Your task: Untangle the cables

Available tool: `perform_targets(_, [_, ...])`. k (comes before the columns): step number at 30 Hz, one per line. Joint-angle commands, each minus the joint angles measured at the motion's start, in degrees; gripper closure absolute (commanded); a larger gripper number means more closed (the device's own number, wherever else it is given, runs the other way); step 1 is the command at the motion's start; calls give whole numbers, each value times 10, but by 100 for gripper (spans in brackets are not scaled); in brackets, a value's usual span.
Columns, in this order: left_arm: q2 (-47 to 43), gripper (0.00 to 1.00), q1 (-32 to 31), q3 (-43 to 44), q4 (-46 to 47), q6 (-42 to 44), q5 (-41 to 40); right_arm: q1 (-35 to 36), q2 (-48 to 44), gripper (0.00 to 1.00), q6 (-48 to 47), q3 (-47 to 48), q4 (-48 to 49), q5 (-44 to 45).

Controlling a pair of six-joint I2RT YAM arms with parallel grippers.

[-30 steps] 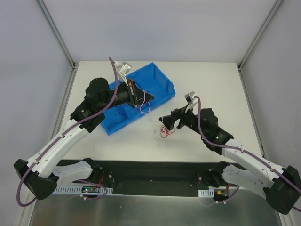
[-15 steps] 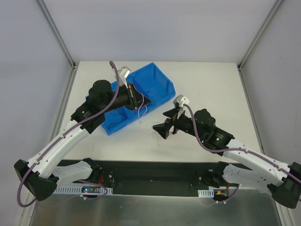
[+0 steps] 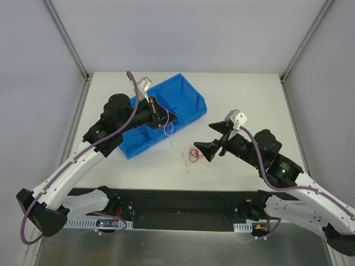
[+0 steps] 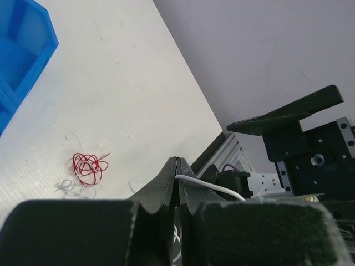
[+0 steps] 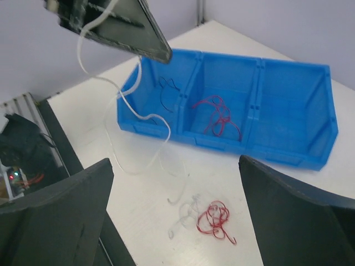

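**Tangle Ahead of the Open Right Gripper**

The left gripper (image 3: 165, 123) was clamped on a white wire (image 5: 119, 100) above the front wall of the bin (image 3: 186, 95). The wire hung in loops, its lower end near the tangle (image 3: 193, 154); whether it was free could not be told. The tangle, red and white, lay on the table (image 3: 249, 100) near the bin, a clump with no clear long axis. It lay ahead of and below the right gripper (image 3: 204, 137), the nearer one, whose jaws stood wide and empty. Half a second before, the right gripper had covered the tangle; it had since drawn back rightward. The left gripper had barely moved.
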Motion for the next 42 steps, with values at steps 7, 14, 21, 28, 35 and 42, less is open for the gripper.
perform_targets(7, [15,100,6,27,5,-26,-10,42,135,10,129,44,163,-26])
perform_targets(14, [25,100,6,31,5,-40,-5,80,188,11,132,69,181,27])
perform_targets(21, [29,100,6,44,6,-50,-1,104,226,29,132,64,223,126])
perform_targets(28, [42,100,6,55,11,-50,7,106,263,50,129,74,266,117])
perform_targets(35, [34,82,20,44,11,-17,1,104,265,100,125,55,329,148])
perform_targets(42, [-73,22,55,-29,-77,73,-147,46,243,100,132,49,331,123])
